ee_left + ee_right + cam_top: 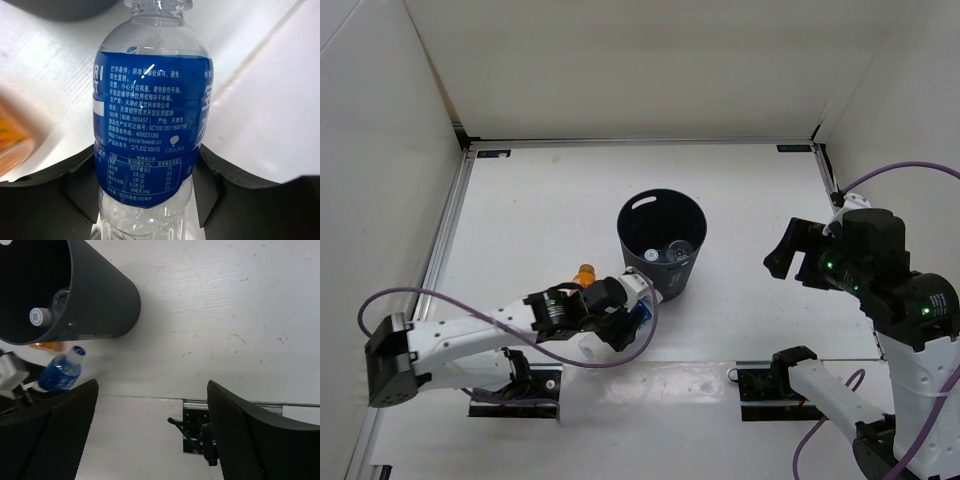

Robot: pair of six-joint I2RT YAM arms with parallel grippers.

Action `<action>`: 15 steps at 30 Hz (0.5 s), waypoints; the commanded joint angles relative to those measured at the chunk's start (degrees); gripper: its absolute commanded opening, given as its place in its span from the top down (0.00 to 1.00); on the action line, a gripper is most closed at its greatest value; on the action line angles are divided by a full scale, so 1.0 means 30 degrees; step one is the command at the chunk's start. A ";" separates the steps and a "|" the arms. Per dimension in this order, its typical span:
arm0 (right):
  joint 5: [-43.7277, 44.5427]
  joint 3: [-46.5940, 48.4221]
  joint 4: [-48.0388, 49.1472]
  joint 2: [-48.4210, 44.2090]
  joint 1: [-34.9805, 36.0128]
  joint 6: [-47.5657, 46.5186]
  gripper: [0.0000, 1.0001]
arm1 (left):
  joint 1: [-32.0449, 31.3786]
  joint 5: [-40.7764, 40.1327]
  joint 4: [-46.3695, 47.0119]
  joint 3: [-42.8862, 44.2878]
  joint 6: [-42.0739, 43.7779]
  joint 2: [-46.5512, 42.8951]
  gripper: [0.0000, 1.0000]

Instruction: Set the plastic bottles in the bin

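Observation:
The dark bin (662,240) stands mid-table. Two clear bottles (675,250) lie inside it; the right wrist view shows one white cap (41,316). My left gripper (620,318) is shut on the clear bottle with the blue label (642,306), just in front of the bin's near left side. In the left wrist view the fingers (82,185) press both sides of that bottle (150,115), its neck pointing towards the bin (60,7). The short orange bottle (585,272) stands beside the left wrist. My right gripper (792,256) is open and empty, raised to the right of the bin.
White walls enclose the table on the left, back and right. Arm base plates (775,385) and purple cables (620,355) lie along the near edge. In the right wrist view the bin (100,300) is at upper left, the blue-label bottle (60,372) below it.

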 commanded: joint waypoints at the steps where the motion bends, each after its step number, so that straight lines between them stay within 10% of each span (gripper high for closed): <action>1: 0.0220 -0.0100 0.0651 -0.0051 -0.0017 0.0214 0.10 | -0.0582 -0.0889 -0.3407 0.2315 -0.0060 -0.2515 0.72; 15: 0.0690 -0.0861 0.1472 -0.0197 0.0540 0.0360 0.10 | -0.2487 -0.2641 -0.5291 0.7703 0.3423 -0.7152 0.66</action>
